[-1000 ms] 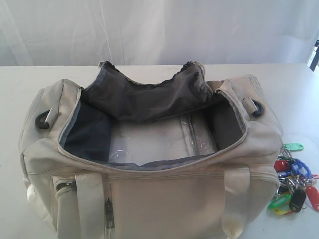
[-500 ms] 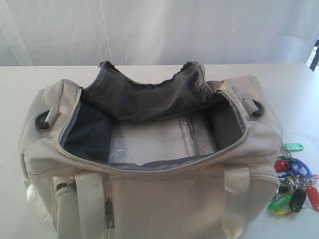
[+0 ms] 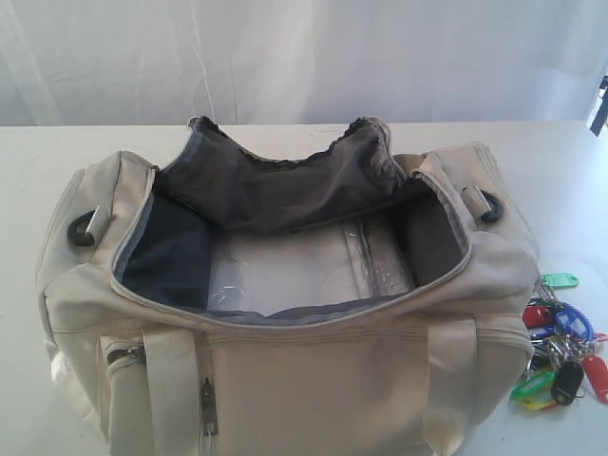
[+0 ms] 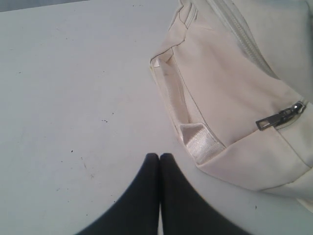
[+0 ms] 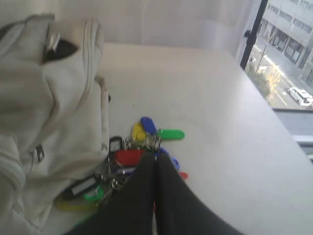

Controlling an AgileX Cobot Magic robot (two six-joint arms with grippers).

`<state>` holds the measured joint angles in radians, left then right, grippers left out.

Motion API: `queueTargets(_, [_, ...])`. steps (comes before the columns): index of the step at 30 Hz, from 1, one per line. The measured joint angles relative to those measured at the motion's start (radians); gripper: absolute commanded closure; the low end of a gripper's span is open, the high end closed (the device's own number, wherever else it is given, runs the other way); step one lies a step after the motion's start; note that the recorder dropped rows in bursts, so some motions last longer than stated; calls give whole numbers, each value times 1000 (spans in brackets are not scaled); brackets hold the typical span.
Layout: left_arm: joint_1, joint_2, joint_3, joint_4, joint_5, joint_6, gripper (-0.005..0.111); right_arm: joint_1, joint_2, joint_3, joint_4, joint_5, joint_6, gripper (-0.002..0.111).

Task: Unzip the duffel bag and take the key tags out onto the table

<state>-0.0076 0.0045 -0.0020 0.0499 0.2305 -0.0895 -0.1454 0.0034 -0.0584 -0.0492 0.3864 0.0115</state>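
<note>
— Which step?
— Likely the finish: duffel bag unzipped, key tags on the bench beside it. Your left hand and right hand, both closed, hold nothing; only withdrawal is left.

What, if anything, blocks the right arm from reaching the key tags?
Probably nothing, so yes: the key tags lie uncovered on the table beside the duffel bag, just ahead of the right gripper.

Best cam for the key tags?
Right wrist view: key tags close up on the table beside the duffel bag, right gripper hiding a few. Exterior view has them small, at the frame edge. Left wrist view: none.
</note>
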Motion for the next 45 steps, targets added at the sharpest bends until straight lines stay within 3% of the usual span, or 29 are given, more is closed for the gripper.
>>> queueTargets(7, [0,0,0,0,0,0,107,3,0,54,0,-29,-4,108])
queueTargets(16, [0,0,0,0,0,0,107,96,0,54,0,-33,-4,108])
queueTargets(32, [0,0,0,0,0,0,107,99,0,54,0,-39,7,108])
queueTargets(45, [0,0,0,0,0,0,107,-4,0,54,0,-39,7,108])
